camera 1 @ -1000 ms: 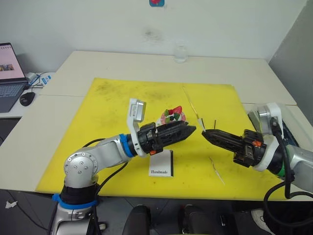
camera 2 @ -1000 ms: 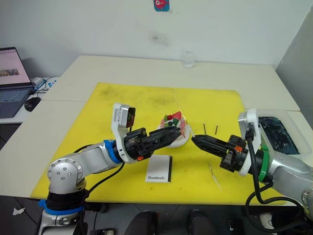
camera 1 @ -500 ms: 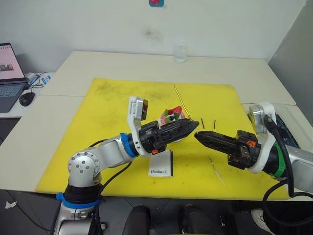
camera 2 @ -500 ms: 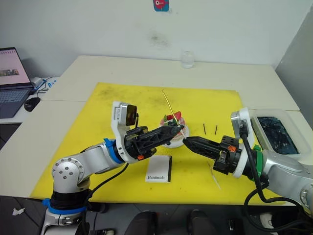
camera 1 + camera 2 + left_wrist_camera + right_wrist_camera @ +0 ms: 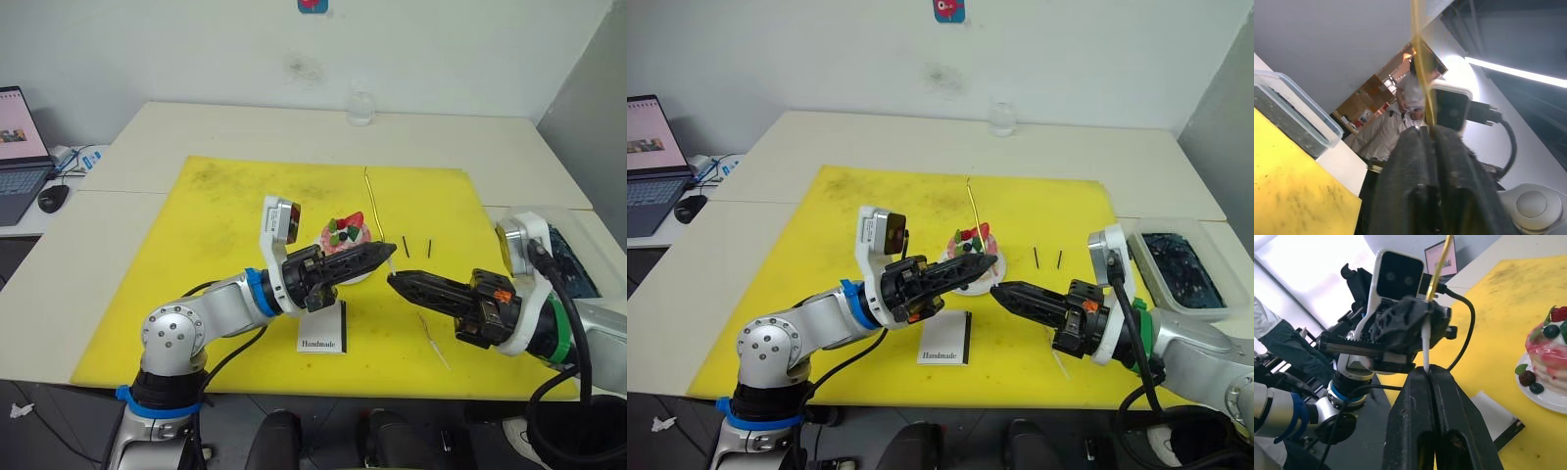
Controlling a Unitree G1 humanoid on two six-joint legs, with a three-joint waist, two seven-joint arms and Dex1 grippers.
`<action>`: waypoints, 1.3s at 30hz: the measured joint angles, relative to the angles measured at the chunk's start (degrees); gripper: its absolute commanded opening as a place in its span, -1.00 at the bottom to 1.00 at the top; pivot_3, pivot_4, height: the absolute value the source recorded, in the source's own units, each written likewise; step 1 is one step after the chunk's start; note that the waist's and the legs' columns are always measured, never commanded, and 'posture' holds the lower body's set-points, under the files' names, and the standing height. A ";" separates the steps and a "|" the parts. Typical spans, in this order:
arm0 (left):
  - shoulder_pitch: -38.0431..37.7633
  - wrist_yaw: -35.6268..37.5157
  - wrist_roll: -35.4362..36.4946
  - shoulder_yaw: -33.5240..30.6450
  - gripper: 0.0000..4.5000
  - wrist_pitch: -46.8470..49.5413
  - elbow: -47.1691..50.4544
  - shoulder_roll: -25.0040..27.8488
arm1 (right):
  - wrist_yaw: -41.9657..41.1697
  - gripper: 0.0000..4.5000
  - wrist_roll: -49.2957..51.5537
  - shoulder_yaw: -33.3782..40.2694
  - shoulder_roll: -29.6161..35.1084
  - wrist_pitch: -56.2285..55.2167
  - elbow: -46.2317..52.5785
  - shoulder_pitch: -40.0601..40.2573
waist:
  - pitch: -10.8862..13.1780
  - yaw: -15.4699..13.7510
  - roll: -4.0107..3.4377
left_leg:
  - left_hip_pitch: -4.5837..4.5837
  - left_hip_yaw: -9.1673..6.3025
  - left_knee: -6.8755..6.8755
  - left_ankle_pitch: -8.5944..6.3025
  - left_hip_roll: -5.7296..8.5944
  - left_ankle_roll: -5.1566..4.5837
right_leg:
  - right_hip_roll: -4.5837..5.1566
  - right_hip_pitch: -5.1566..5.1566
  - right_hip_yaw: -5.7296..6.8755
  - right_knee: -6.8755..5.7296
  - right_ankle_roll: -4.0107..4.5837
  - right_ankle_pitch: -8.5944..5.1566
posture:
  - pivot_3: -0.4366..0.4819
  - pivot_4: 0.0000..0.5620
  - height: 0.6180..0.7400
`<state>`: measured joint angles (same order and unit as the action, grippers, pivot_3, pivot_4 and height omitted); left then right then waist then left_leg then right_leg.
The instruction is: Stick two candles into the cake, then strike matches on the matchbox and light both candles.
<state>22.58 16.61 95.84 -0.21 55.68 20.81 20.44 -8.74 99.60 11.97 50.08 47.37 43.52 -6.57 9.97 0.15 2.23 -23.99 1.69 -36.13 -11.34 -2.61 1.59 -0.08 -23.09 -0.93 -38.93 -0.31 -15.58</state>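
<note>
Grippers meet tip to tip: my left gripper [image 5: 389,252] and right gripper [image 5: 393,280] both clamp one thin golden candle [image 5: 369,206] beside the pink cake [image 5: 345,235].

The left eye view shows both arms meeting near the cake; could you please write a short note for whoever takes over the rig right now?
Left gripper: fingers shut on the first candle, held upright near the right edge of the cake.
Right gripper: fingers shut on the same candle's white lower end.
Second candle lies on the yellow mat by the right arm. Two matches lie right of the cake, and the matchbox lies in front of it.
Done: one candle picked up.
Left: plant both candles, strike matches, light both.
</note>
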 measured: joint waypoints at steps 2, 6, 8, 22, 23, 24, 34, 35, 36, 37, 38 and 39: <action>0.00 0.34 -0.14 0.00 -0.99 0.01 -0.13 0.04 | 0.08 -1.00 0.00 -0.32 0.01 -0.22 0.00 -0.10 | 0.00 0.00 0.00 | 0.00 0.01 0.00 0.00 0.00 0.00 | 0.00 0.00 -0.01 0.00 0.00 0.00 | -0.05 -0.47 1.00; 0.01 1.03 -0.22 -0.05 -0.99 0.00 -0.47 0.44 | 0.48 -1.00 0.01 -1.09 0.29 -0.39 -0.09 -1.05 | 0.00 0.00 0.00 | -0.01 -0.01 0.01 0.00 0.00 0.00 | 0.00 -0.01 0.01 0.01 0.00 0.00 | -0.05 -0.47 1.00; 0.01 1.46 -0.33 -0.06 -0.99 0.01 -0.54 0.66 | 0.78 -1.00 0.05 -1.49 0.47 -0.48 -0.09 -1.32 | 0.00 0.00 0.00 | -0.01 0.00 0.01 0.00 0.00 0.00 | 0.00 -0.01 0.00 0.02 0.01 0.00 | -0.05 -0.47 1.00; 1.93 3.97 -10.98 -0.36 -1.00 -2.34 1.80 4.81 | -2.53 0.24 -13.58 -3.82 3.34 -0.42 -0.30 -4.00 | 0.01 0.03 0.00 | -0.03 0.01 0.05 0.00 0.01 0.00 | -0.01 -0.08 0.01 0.05 0.03 -0.02 | -0.05 -0.47 1.00; 2.38 4.46 -12.85 -0.79 -1.00 -2.81 2.00 5.74 | -3.59 0.41 -15.85 -4.23 3.59 -0.42 -0.25 -4.16 | 0.01 0.02 0.00 | -0.03 0.01 0.06 0.00 0.00 0.00 | -0.01 -0.09 0.01 0.05 0.04 -0.02 | -0.05 -0.47 1.00; 2.86 5.32 -15.15 -1.22 -1.00 -3.49 2.20 6.95 | -4.91 0.59 -18.68 -4.73 3.92 -0.44 -0.19 -4.39 | 0.01 0.03 0.00 | -0.03 0.01 0.07 0.00 0.00 0.00 | -0.02 -0.09 0.02 0.05 0.05 -0.03 | -0.05 -0.47 1.00; 8.26 12.30 -43.44 -3.24 -1.00 -19.54 -7.85 10.14 | -12.72 0.98 -45.74 -16.08 2.98 -1.88 -0.69 -13.32 | 0.02 -0.01 0.00 | -0.17 0.07 0.12 -0.01 -0.06 0.01 | 0.01 -0.17 0.03 0.21 0.06 -0.04 | -0.05 -0.47 1.00; 8.25 13.72 -45.43 -2.92 -1.00 -20.74 -9.38 10.13 | -13.07 0.98 -47.08 -16.68 2.46 -1.86 -1.07 -13.79 | 0.02 -0.01 0.00 | -0.25 0.07 0.12 -0.01 -0.07 0.01 | 0.01 -0.22 0.04 0.22 0.06 -0.04 | -0.05 -0.47 1.00; 8.23 14.82 -46.77 -2.69 -1.00 -21.45 -10.47 10.10 | -13.46 0.98 -48.06 -17.07 2.13 -1.82 -1.27 -14.20 | 0.02 -0.01 0.00 | -0.31 0.06 0.12 -0.01 -0.08 0.01 | 0.02 -0.26 0.04 0.22 0.05 -0.04 | -0.05 -0.47 1.00; 8.23 16.05 -48.04 -2.48 -1.00 -22.22 -11.76 9.89 | -13.82 0.98 -49.17 -17.54 1.69 -1.77 -1.29 -14.66 | 0.02 0.00 0.00 | -0.36 0.06 0.11 -0.01 -0.08 0.00 | 0.02 -0.29 0.05 0.24 0.05 -0.04 | -0.05 -0.47 1.00; 8.22 17.08 -49.12 -2.43 -1.00 -22.75 -12.81 9.33 | -14.05 0.98 -50.22 -17.89 1.02 -1.73 -1.29 -14.91 | 0.02 0.00 0.00 | -0.38 0.04 0.11 -0.01 -0.09 0.00 | 0.02 -0.29 0.06 0.26 0.05 -0.04 | -0.05 -0.47 1.00; 8.21 18.05 -49.83 -2.29 -1.00 -23.08 -13.45 9.02 | -14.24 0.98 -51.26 -18.15 0.60 -1.70 -1.30 -14.96 | 0.02 0.00 0.00 | -0.41 0.02 0.11 -0.01 -0.09 0.00 | 0.03 -0.30 0.08 0.27 0.04 -0.05 | -0.05 -0.47 1.00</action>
<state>30.79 34.67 46.01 -2.50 32.60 7.36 29.47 -22.98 48.34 -6.19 50.68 45.68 42.22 -21.54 9.99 0.15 2.23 -24.40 1.71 -36.02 -11.35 -2.70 1.60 -0.04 -23.40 -0.85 -38.65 -0.27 -15.63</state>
